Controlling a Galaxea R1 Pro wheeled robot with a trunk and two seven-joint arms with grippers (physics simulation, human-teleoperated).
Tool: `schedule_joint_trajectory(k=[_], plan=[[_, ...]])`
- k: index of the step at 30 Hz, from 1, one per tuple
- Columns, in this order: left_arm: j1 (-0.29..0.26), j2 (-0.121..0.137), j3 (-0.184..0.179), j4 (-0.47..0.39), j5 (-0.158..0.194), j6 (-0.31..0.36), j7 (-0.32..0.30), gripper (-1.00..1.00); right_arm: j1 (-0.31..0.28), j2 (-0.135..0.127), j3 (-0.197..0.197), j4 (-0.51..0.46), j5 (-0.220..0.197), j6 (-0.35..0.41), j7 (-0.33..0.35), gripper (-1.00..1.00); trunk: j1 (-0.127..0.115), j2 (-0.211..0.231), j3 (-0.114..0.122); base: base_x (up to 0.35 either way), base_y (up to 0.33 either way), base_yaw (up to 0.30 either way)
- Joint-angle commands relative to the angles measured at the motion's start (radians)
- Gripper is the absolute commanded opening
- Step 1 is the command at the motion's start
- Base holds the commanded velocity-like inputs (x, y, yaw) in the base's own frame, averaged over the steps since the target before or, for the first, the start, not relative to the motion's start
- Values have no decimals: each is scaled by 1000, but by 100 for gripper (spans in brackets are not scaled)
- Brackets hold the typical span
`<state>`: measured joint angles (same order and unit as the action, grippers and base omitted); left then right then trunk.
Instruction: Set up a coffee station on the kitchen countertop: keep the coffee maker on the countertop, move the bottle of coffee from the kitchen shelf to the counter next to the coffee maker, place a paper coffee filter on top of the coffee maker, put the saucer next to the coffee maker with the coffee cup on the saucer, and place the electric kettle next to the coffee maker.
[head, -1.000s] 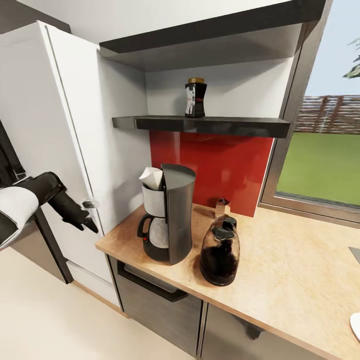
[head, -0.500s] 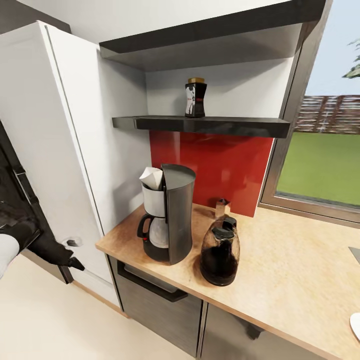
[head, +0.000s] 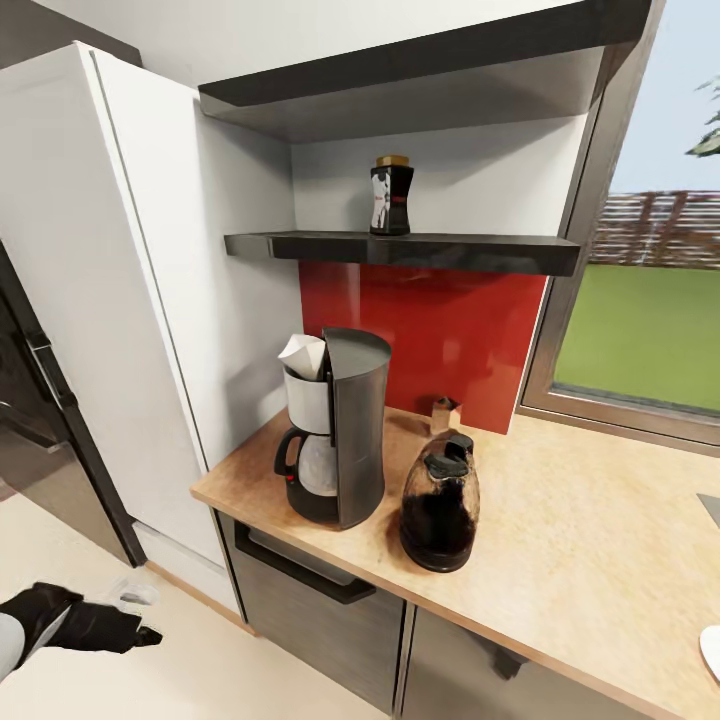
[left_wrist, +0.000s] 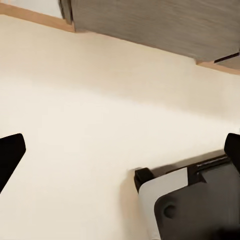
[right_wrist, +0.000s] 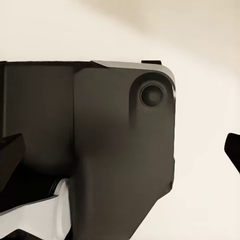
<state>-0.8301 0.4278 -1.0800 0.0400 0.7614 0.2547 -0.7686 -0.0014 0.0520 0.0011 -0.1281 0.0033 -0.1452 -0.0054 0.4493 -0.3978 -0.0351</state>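
My left hand (head: 140, 634) has dropped to the lower left of the frame, fingers apart, empty — filter (head: 303, 355) sits atop the maker (head: 345, 440); jar (head: 391, 195) next, on the shelf (head: 420, 250).

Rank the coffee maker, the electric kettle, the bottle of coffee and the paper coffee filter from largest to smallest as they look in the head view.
1. coffee maker
2. electric kettle
3. bottle of coffee, though it stands farther back on the kitchen shelf, so its look may understate it
4. paper coffee filter, partly tucked into the machine
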Motion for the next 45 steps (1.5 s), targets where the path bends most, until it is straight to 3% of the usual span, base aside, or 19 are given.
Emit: schedule_joint_trajectory(k=[1, 5, 7, 8, 11, 15, 18, 22, 33, 45], plan=[[33, -11, -5, 1, 53, -36, 36, 100, 0, 0, 0, -1, 0, -2, -1, 100, 1, -2, -2, 0, 0, 0], [136, -55, -5, 2, 139, -132, 177, 100, 0, -1, -2, -1, 0, -2, -1, 100, 1, -2, -2, 0, 0, 0], [205, -90, -5, 2, 173, -180, 291, 100, 0, -1, -2, 0, 0, -2, -1, 100, 1, -2, -2, 0, 0, 33], [252, -120, -5, 2, 191, -220, 376, 100, 0, -1, -1, 1, 0, -2, -1, 100, 1, -2, -2, 0, 0, 109], [339, -177, -4, 1, 214, -312, 536, 100, 0, -1, -1, 1, 1, -2, -1, 100, 1, -2, -4, 0, 0, 176], [434, -241, -5, 1, 220, -394, 667, 100, 0, -2, -1, 1, 1, -2, -1, 100, 1, -2, -7, 0, 0, 218], [493, -285, -6, 1, 214, -417, 716, 100, 0, -3, -1, 1, 1, -2, -1, 100, 1, -2, -10, 0, 0, 231], [551, -315, -6, 0, 220, -427, 754, 100, 0, -3, -1, 1, 1, -2, -1, 100, 1, -2, -13, 0, 0, 234], [591, -322, -6, 1, 213, -428, 767, 100, 0, -12, 1, 1, 4, 0, -1, 100, 1, -2, -15, 0, 0, 70], [595, -342, -11, -2, 215, -428, 766, 100, 0, -9, 1, 1, 0, -1, 1, 100, 1, -2, -15, 0, 0, 0]])
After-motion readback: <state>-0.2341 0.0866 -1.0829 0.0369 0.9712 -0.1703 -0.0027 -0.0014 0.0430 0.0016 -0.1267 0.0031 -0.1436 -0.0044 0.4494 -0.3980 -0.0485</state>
